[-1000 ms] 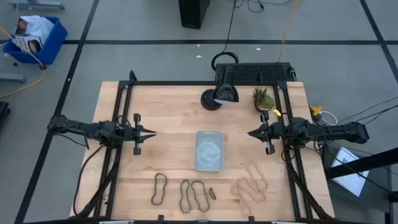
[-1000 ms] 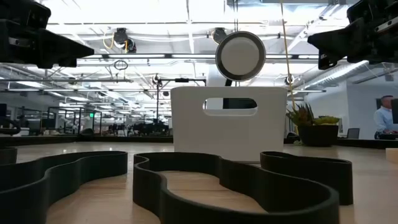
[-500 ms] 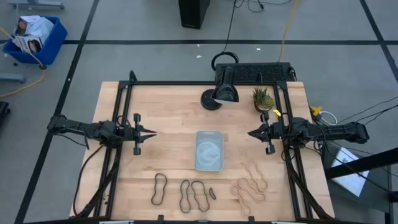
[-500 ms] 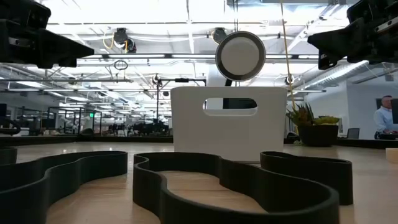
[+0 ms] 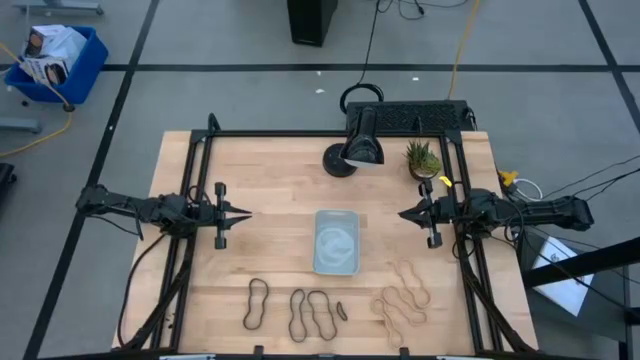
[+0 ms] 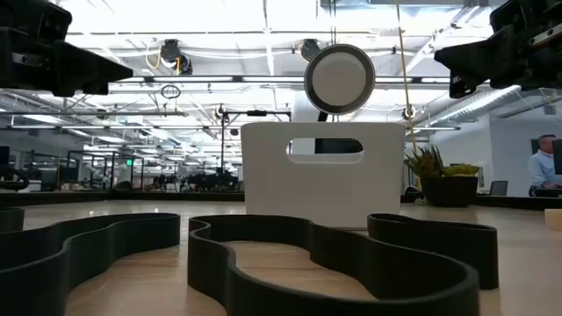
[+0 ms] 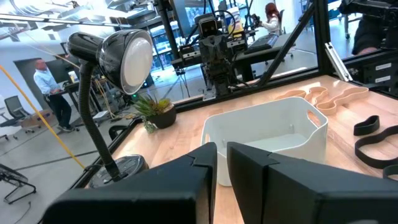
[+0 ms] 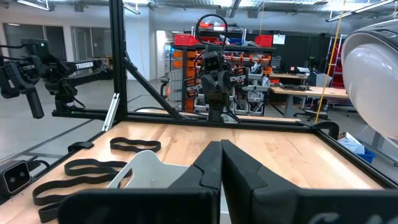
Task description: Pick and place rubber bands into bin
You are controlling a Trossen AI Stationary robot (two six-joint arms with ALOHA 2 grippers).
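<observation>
The bin (image 5: 336,242) sits mid-bench between both arms so either can reach it, the rubber bands (image 5: 310,312) lie along the near edge, and the left tool (image 5: 243,213) and right tool (image 5: 402,214) hover empty, fingers nearly closed.

Four dark rubber bands (image 5: 297,310) lie near the table's front edge, two tan rubber bands (image 5: 402,296) at front right, one bin (image 5: 336,241).
</observation>
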